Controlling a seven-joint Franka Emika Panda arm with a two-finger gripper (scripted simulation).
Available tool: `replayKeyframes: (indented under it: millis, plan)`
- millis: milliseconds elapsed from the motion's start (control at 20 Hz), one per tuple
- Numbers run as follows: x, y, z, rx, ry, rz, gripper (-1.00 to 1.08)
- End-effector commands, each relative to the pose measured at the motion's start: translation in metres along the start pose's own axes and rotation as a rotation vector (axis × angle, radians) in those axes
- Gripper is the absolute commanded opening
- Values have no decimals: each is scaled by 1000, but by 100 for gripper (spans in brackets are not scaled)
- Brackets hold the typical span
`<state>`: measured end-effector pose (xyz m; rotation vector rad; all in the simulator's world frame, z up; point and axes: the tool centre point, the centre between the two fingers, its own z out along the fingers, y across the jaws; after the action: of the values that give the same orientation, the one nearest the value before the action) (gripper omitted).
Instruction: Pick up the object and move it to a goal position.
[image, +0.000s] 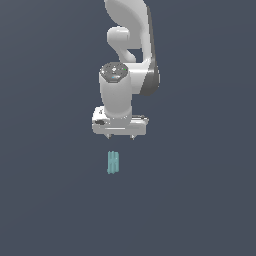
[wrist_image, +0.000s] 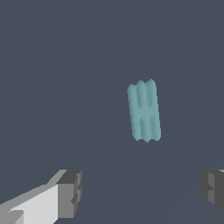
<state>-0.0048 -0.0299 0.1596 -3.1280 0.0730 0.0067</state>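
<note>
1. While the jaws of the gripper (image: 120, 136) hang spread wide with nothing between them, the ridged teal block (image: 113, 162) lies apart from them on the plain dark surface (image: 200, 200), untouched.
2. Seen from the exterior view, the block sits below the fingertips in the picture and slightly toward that view's left of their midpoint; whether that gap is height, reach or both cannot be told.
3. On the wrist view, both dark pads (wrist_image: 70, 192) show at the frame's edge with the block (wrist_image: 144, 110) ahead of them, about centred between the pads.
4. Its long axis runs roughly across the line joining the two pads, tilted only a little.
5. By my judgement, the coming move needs a closing-in so the pads meet the block's narrow width.
</note>
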Motion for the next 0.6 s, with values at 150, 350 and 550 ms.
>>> replayKeyframes:
  millis: [150,350,550]
  plan:
    - [0,1,-1,-6,0,-2,100]
    - [0,1,-6,-25,0,-6,100]
    - [-1,1,-8,-27,-1,-6,100]
